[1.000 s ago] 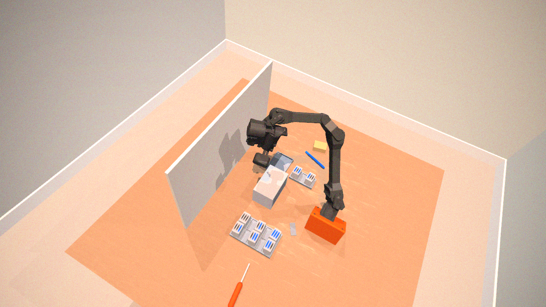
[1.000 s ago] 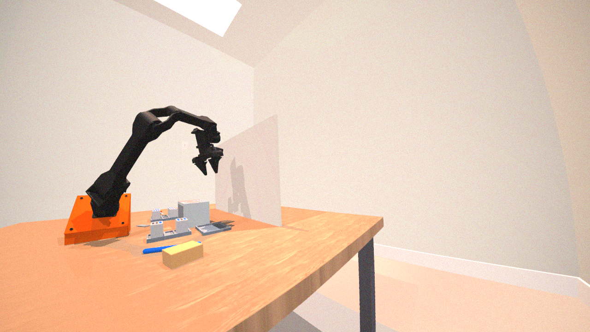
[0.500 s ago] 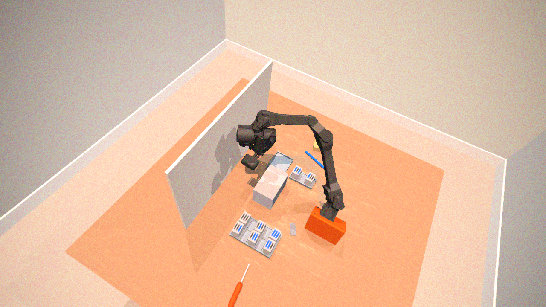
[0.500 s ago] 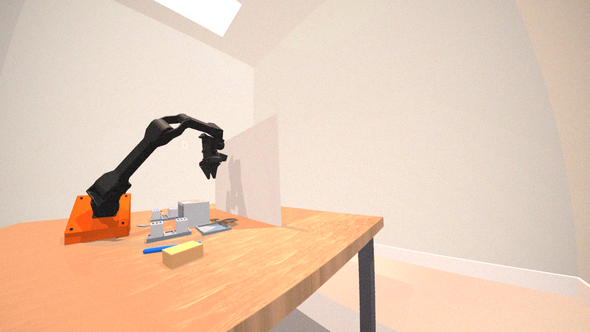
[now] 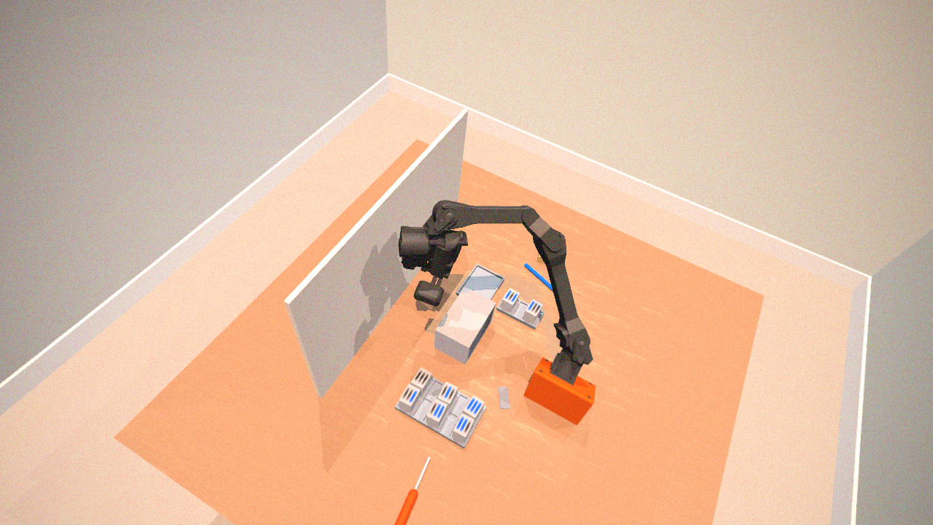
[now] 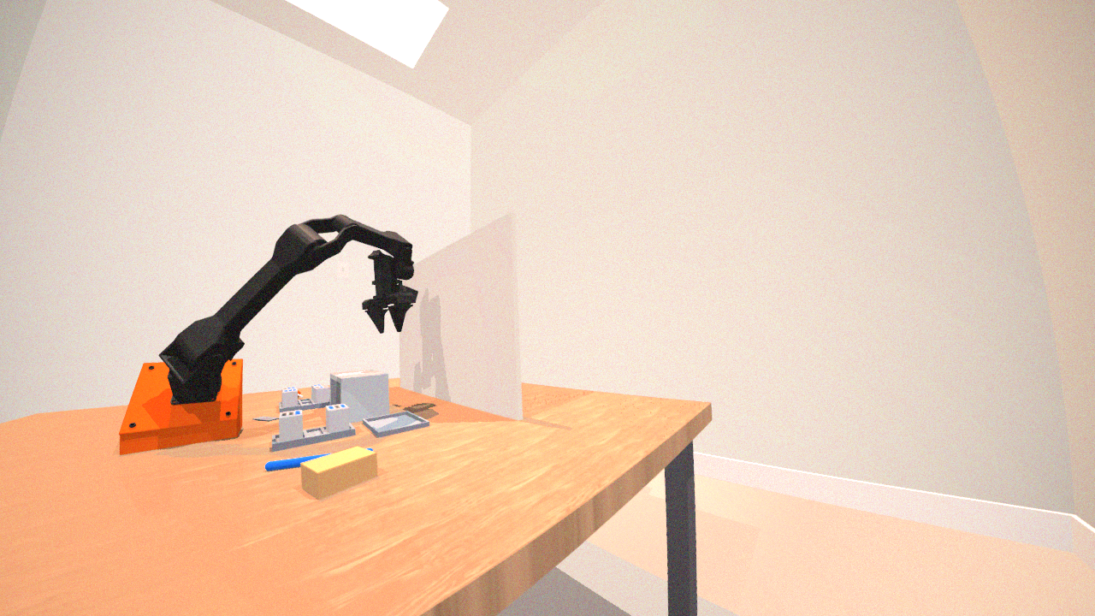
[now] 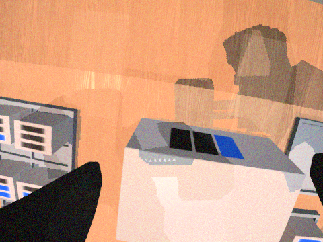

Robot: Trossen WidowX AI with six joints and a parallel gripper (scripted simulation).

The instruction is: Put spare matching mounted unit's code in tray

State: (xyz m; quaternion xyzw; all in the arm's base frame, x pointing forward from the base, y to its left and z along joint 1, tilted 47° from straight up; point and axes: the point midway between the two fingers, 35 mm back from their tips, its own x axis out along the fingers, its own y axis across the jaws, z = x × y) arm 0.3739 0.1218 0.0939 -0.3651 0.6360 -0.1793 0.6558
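Note:
The mounted unit (image 5: 464, 321) (image 6: 371, 392) (image 7: 202, 205) is a pale grey box. Its back shows two black patches and one blue patch in the wrist view. My gripper (image 6: 390, 329) (image 7: 207, 169) is open and empty, above and behind the unit; its fingers are hard to make out in the top view. A large rack (image 7: 75, 134) holds several white spares with dark and blue bars; one spare (image 5: 422, 377) (image 7: 33, 138) has three dark bars. A smaller rack holds two spares, one (image 5: 509, 299) (image 6: 291, 423) beside the other (image 5: 533, 308) (image 6: 336, 416). The grey tray (image 5: 481, 281) (image 6: 395, 423) (image 7: 307, 132) holds no spare.
An upright grey panel (image 5: 391, 254) (image 6: 474, 329) stands behind the unit, near the arm's wrist. A blue rod (image 5: 538, 275) (image 6: 289, 463) and a yellow block (image 6: 339, 472) lie beyond the small rack. A screwdriver (image 5: 407, 505) and a small grey plate (image 5: 504, 397) lie near the large rack.

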